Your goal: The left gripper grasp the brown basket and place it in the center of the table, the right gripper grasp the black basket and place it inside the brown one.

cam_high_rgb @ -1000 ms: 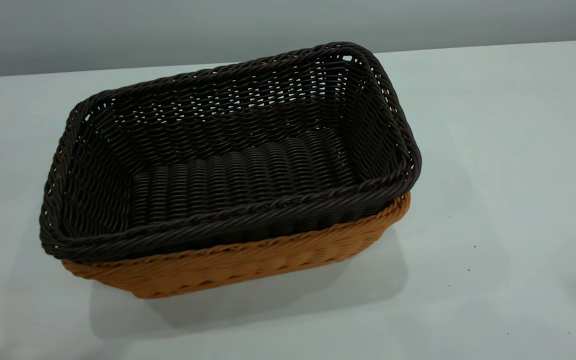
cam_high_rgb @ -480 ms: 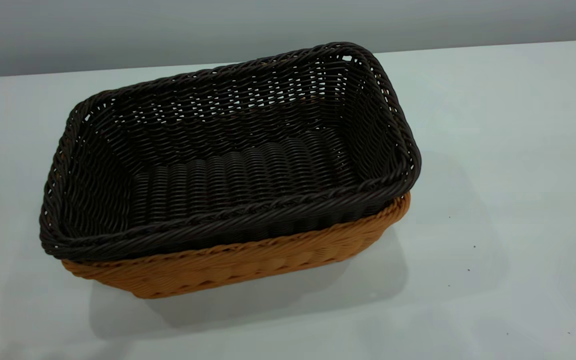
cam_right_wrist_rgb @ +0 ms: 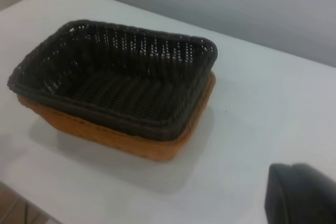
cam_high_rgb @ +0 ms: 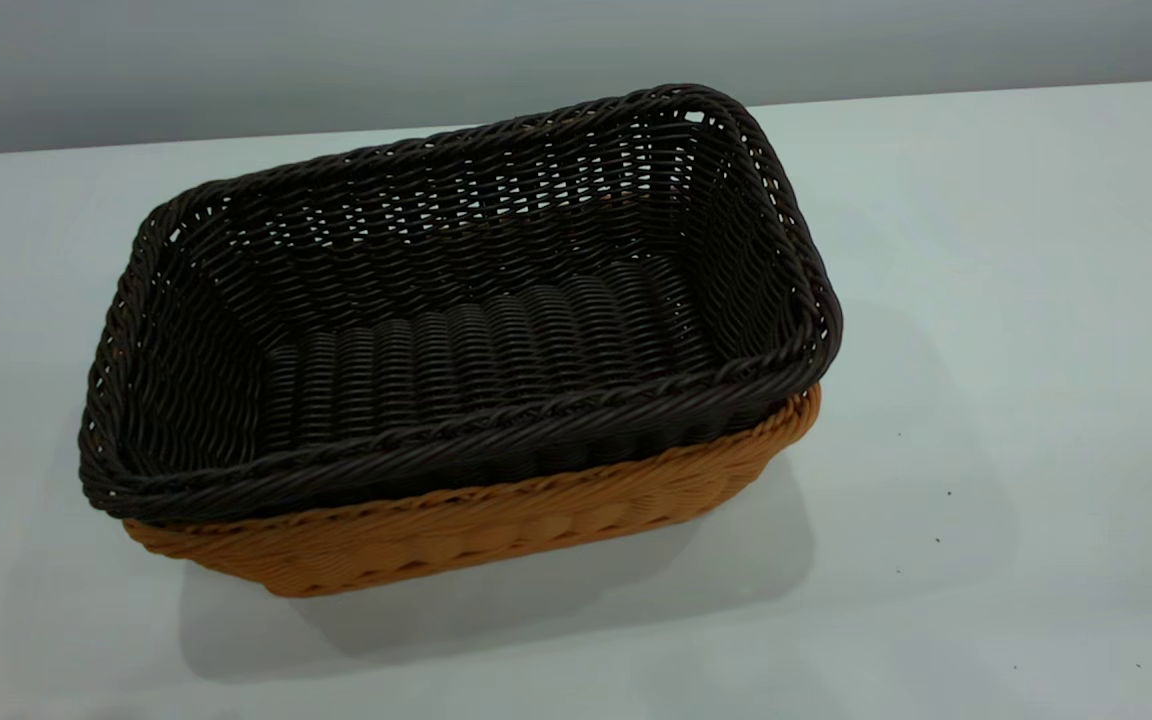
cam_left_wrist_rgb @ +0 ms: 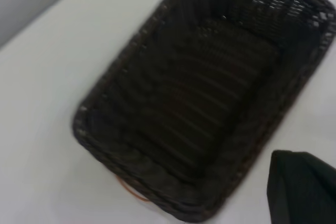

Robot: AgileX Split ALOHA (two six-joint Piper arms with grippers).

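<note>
The black basket [cam_high_rgb: 456, 330] sits nested inside the brown basket [cam_high_rgb: 496, 520] on the white table [cam_high_rgb: 986, 350], its dark rim a little above the orange-tan rim. Neither gripper shows in the exterior view. In the left wrist view the black basket [cam_left_wrist_rgb: 205, 93] lies below, with a sliver of the brown basket [cam_left_wrist_rgb: 131, 190] at one corner. A dark part of my left gripper [cam_left_wrist_rgb: 304, 187] sits at the picture's edge, clear of the baskets. In the right wrist view both baskets [cam_right_wrist_rgb: 115, 82] [cam_right_wrist_rgb: 115, 140] stand farther off, and a dark part of my right gripper [cam_right_wrist_rgb: 302, 195] is above bare table.
A grey wall runs behind the table's far edge [cam_high_rgb: 936, 95]. A few tiny dark specks [cam_high_rgb: 948, 493] lie on the tabletop right of the baskets. The table's near corner and edge show in the right wrist view [cam_right_wrist_rgb: 31, 203].
</note>
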